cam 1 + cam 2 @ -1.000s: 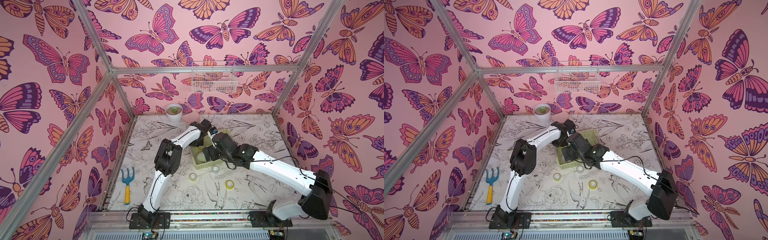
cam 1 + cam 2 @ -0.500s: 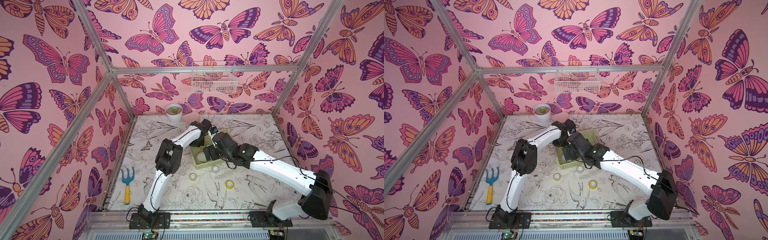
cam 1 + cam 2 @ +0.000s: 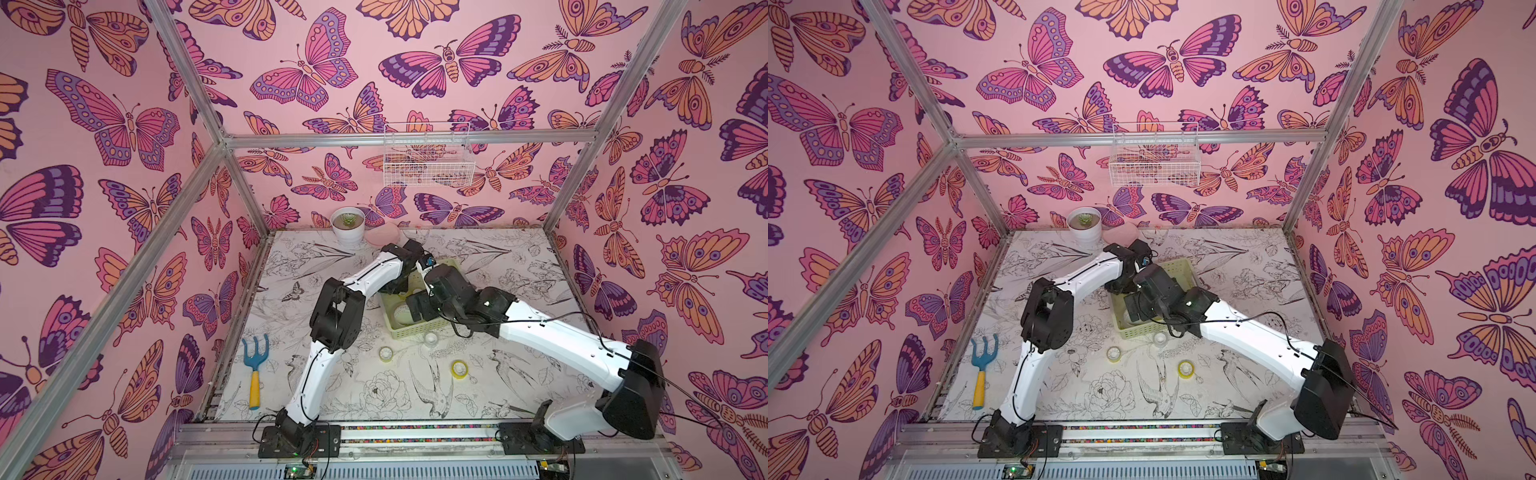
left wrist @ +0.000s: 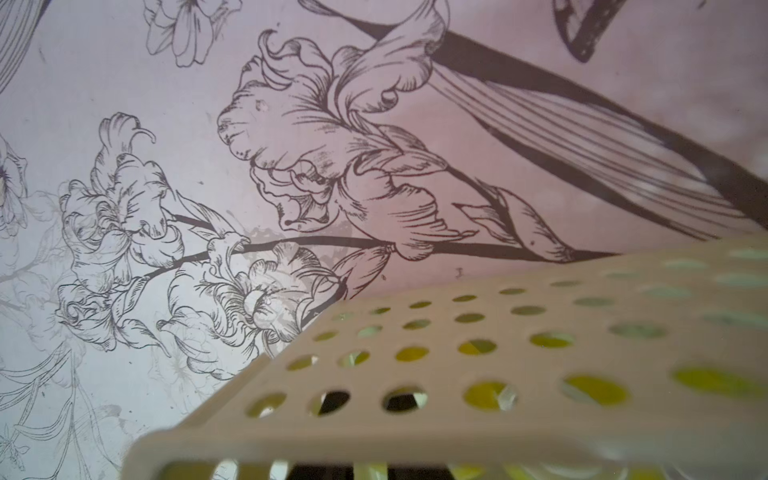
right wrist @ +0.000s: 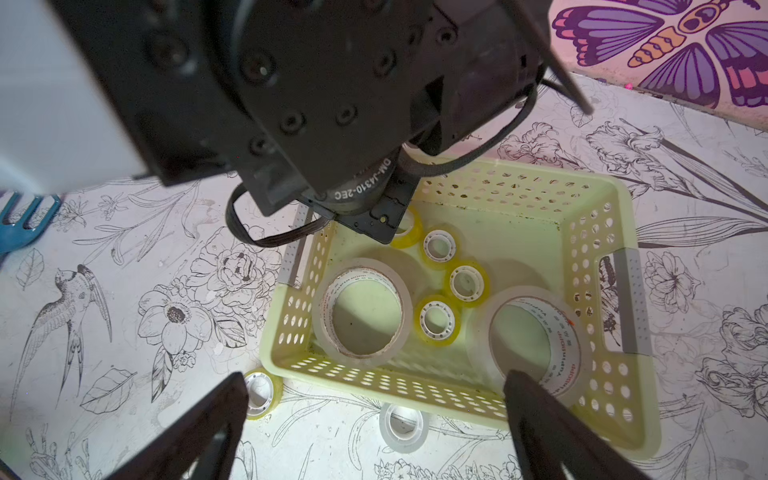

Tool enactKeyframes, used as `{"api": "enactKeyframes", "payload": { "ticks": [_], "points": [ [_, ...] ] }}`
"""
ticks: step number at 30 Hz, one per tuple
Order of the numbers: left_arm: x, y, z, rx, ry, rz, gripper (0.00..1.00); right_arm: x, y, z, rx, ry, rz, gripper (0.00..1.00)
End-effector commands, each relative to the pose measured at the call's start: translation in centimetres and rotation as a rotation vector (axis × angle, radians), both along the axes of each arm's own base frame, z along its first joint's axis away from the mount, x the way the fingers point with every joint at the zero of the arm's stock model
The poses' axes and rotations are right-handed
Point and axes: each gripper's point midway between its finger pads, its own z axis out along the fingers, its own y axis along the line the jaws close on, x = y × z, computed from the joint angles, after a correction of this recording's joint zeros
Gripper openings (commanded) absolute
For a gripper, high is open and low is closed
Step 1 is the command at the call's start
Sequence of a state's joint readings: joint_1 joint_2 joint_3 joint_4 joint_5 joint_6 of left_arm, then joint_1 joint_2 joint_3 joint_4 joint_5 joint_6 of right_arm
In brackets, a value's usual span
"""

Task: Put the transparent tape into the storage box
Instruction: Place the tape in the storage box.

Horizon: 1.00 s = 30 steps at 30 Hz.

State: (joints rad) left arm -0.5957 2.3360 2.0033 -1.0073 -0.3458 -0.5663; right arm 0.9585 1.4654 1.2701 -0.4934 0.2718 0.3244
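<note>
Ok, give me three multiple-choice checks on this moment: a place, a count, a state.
1. Where is the small clear roll relative to the storage box? A) inside it B) on the table just outside its wall C) balanced on its rim
2. How many wide rolls lie in the box? A) one B) three C) two
3. The right gripper is: A) open B) shut on a roll C) shut, empty
Key: 1 B, it lies outside the wall; 2 C, a second wide roll lies beside the first; 3 A, its fingers stand wide apart.

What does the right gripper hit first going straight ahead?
The right gripper, jaws open, would likely meet the storage box near wall first, maybe the wide roll just inside; depth unclear.
</note>
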Motion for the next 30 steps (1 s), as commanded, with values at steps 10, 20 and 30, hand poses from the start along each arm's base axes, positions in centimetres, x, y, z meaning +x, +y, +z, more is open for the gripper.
{"api": "enactKeyframes", "payload": {
  "ticks": [10,20,30],
  "points": [
    [-0.8,-0.3,0.0,-0.014,0.028,-0.015,0.0,0.5,0.0,-0.3,-0.013,0.005,-0.007,0.99],
    [0.0,-0.1,3.6,-0.028,-0.055,-0.003,0.0,0.6,0.0,-0.4,-0.015,0.009,-0.008,0.99],
    [0.3,1.1,2.9,0.013,-0.052,0.017,0.0,0.8,0.0,-0.4,-0.015,0.011,-0.007,0.99]
  ]
}}
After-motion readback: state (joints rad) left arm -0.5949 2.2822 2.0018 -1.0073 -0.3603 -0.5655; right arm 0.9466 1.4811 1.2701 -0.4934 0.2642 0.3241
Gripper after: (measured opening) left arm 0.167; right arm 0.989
